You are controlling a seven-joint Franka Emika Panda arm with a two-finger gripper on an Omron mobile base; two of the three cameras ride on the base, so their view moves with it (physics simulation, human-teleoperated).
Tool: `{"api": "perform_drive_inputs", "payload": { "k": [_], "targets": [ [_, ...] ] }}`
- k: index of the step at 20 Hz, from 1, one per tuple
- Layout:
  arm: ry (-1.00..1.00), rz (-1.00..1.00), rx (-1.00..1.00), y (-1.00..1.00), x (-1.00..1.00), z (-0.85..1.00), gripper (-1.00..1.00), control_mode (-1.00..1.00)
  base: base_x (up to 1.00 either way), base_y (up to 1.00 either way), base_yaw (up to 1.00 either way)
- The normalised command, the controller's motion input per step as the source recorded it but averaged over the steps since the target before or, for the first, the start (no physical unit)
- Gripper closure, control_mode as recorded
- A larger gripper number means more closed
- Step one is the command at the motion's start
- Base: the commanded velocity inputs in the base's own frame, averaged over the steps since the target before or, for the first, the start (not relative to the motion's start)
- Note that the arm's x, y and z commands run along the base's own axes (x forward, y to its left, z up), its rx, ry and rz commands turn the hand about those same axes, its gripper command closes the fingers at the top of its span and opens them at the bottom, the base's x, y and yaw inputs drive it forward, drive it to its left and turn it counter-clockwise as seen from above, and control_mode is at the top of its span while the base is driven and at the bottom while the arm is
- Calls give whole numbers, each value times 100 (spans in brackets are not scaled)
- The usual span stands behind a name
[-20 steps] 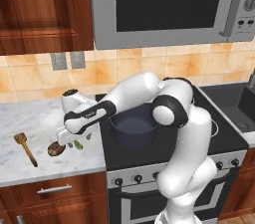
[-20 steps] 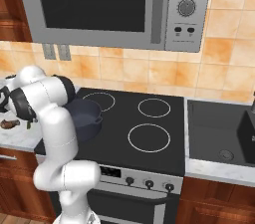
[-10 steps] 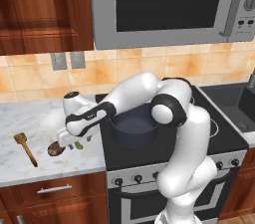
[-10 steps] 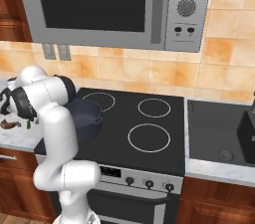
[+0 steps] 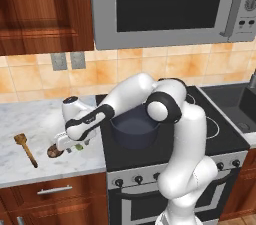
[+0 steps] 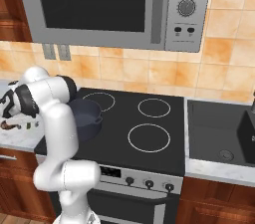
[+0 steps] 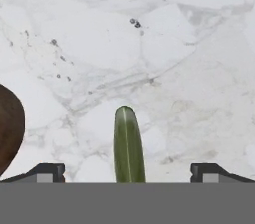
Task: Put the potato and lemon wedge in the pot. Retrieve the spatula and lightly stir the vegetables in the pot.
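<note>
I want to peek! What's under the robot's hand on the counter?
A green lemon wedge lies between the open tool tips, with a brown potato beside it. Its near end is hidden.

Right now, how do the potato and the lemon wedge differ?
The potato is brown and rounded; the lemon wedge is green, thin and pointed. The potato looks bulkier than the wedge. The wedge lies between the open gripper's fingertips; the potato sits off to one side. Both rest on the marble counter.

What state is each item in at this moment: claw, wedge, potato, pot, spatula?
Two-finger claw: open, low over the marble counter, straddling the wedge.
Green pointed lemon wedge: on the counter, not gripped.
Brown oval potato: on the counter beside the wedge.
Dark blue-grey round pot: on the stove, no lid.
Orange-brown wooden spatula: flat on the counter, untouched.
</note>
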Motion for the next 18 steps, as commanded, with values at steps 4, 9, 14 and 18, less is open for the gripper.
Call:
{"api": "perform_drive_inputs", "payload": {
  "k": [4,9,14,18],
  "targets": [
    [0,0,0,1,0,-18,-100,-100,0,0,0],
    [0,0,0,0,4,-24,-100,-100,0,0,0],
    [0,0,0,0,2,-22,-100,-100,0,0,0],
    [0,0,0,0,-2,-8,-100,-100,0,0,0]
  ]
}}
